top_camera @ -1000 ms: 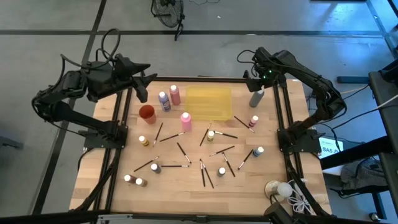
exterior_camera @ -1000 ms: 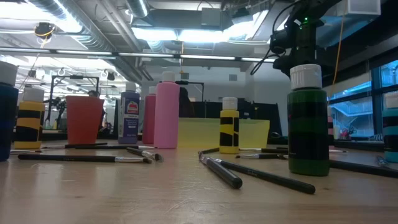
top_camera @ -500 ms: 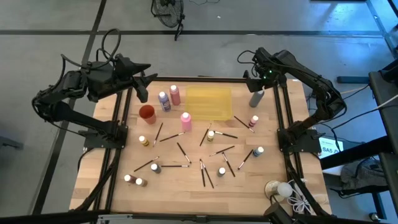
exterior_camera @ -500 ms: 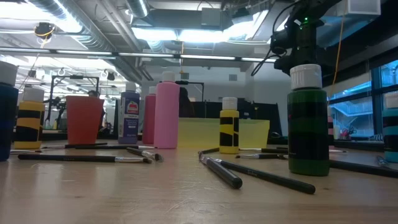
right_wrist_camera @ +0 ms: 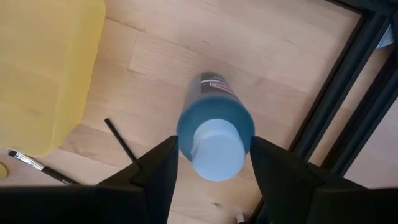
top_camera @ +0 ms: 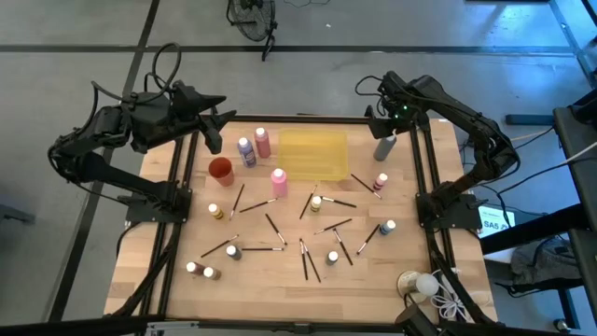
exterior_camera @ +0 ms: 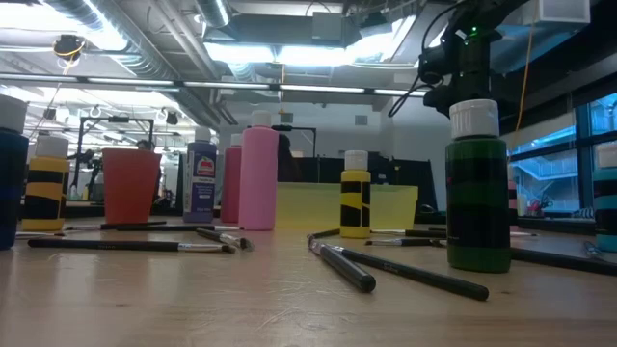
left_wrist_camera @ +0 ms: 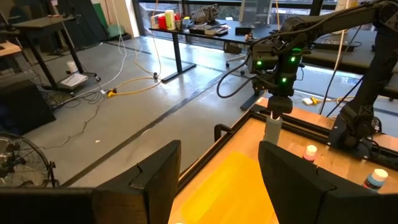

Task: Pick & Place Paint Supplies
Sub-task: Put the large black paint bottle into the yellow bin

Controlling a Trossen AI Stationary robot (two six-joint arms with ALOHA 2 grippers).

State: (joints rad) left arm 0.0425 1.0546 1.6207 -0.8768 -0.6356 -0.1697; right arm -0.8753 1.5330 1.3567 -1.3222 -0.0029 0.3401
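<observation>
Small white-capped paint bottles and thin dark brushes (top_camera: 280,228) lie scattered over the wooden table, by a yellow tray (top_camera: 312,154) and a red cup (top_camera: 220,170). A tall grey-blue bottle (top_camera: 383,147) stands upright at the far right. My right gripper (right_wrist_camera: 214,143) is open straight above it, one finger on each side of its white cap (right_wrist_camera: 216,152). My left gripper (left_wrist_camera: 217,149) is open too and hangs in the air over the table's far left corner (top_camera: 215,126), holding nothing. In the low view, pink (exterior_camera: 258,173), yellow-striped (exterior_camera: 356,198) and green (exterior_camera: 476,188) bottles stand upright. My right gripper comes at the grey-blue bottle from above, pointing down, with a finger (right_wrist_camera: 158,171) on each side of the white cap. Whether the fingers touch the cap I cannot tell. The bottle stands upright on the table.
Black frame rails (top_camera: 422,159) run along the table's left and right sides. A clear round dish with a white ball and cord (top_camera: 422,283) sits at the near right corner. Purple (top_camera: 246,151) and pinkish-red (top_camera: 263,142) bottles stand by the red cup.
</observation>
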